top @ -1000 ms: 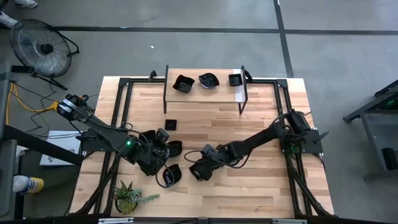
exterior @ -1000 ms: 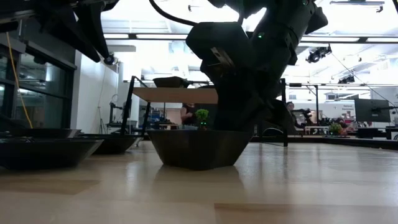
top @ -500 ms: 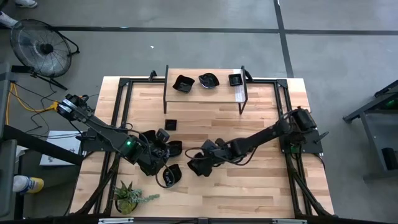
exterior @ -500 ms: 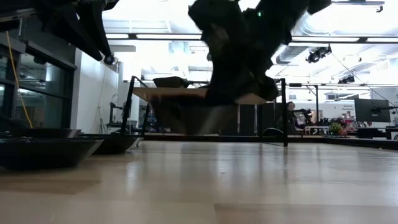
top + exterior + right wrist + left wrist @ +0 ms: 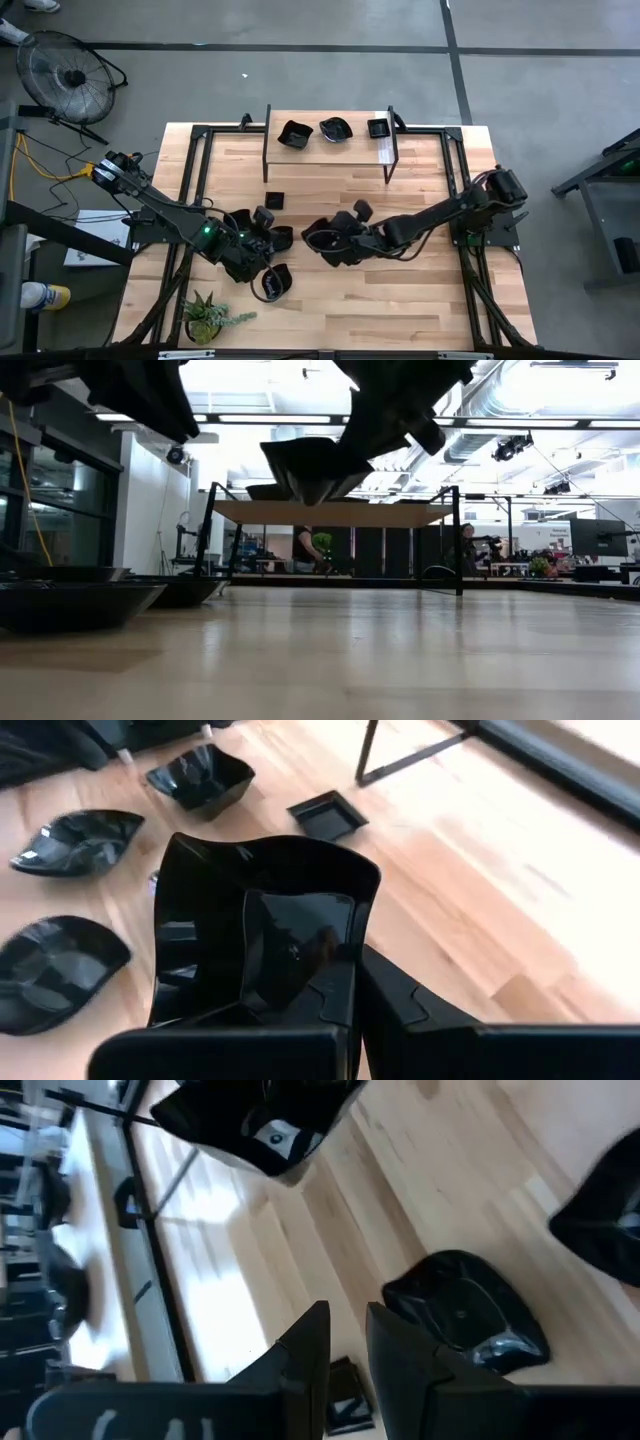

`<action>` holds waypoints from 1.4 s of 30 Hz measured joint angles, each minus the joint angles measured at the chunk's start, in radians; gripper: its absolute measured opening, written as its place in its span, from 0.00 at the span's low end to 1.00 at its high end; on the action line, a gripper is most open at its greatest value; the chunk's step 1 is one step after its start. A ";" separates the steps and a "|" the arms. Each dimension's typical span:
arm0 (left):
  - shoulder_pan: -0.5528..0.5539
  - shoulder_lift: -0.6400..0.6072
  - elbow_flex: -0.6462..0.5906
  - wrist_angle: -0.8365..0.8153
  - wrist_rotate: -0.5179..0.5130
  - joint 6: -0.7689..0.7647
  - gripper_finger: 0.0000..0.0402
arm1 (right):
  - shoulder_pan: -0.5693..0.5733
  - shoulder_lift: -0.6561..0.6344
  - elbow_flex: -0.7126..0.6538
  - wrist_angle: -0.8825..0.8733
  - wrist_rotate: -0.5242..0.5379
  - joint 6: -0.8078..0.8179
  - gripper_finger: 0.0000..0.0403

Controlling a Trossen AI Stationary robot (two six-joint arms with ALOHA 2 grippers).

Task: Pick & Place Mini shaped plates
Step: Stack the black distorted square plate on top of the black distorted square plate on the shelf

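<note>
My right gripper (image 5: 352, 965) is shut on a wavy-edged glossy black mini plate (image 5: 318, 238), held high over the table's middle (image 5: 312, 468). My left gripper (image 5: 346, 1330) hovers at the left (image 5: 258, 232), its fingers a little apart with nothing between them, above a cluster of black plates. A leaf-like plate (image 5: 465, 1308) lies flat on the wood just beyond it. Another plate (image 5: 272, 283) rests near the plant, and a small square one (image 5: 274, 200) sits farther back. Three plates (image 5: 336, 129) stand on the shelf at the far edge. My right gripper pinches the plate's rim wall (image 5: 350, 935) on the side toward the arm, one finger inside the bowl and one finger (image 5: 410, 1010) outside. The fingers come slanting down from the table's right. The plate is lifted clear and tilted, its hollow turned toward the wrist.
A raised wooden shelf (image 5: 330, 148) on dark legs spans the far middle. A green potted plant (image 5: 205, 318) stands at the near left corner. Dark frame rails (image 5: 455, 170) run along the table's sides. Bare wood lies to the right and in front.
My right gripper has risen and moved toward the far edge, rolling as it went. The plate, which stood upright on the table, is now lifted clear and tipped.
</note>
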 joint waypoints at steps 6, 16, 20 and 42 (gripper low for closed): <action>0.000 0.000 0.000 0.038 -0.071 0.079 0.16 | -0.029 -0.003 0.000 -0.004 0.001 -0.035 0.00; 0.013 0.000 0.000 0.216 -0.170 0.035 0.16 | -0.069 -0.003 0.000 0.039 0.060 -0.083 0.00; 0.053 0.008 0.000 0.245 -0.175 -0.078 0.16 | -0.061 -0.004 0.000 0.095 0.197 -0.140 0.00; 0.232 0.063 0.000 0.472 -0.214 -0.082 0.16 | 0.023 -0.004 0.000 0.159 0.728 -0.342 0.00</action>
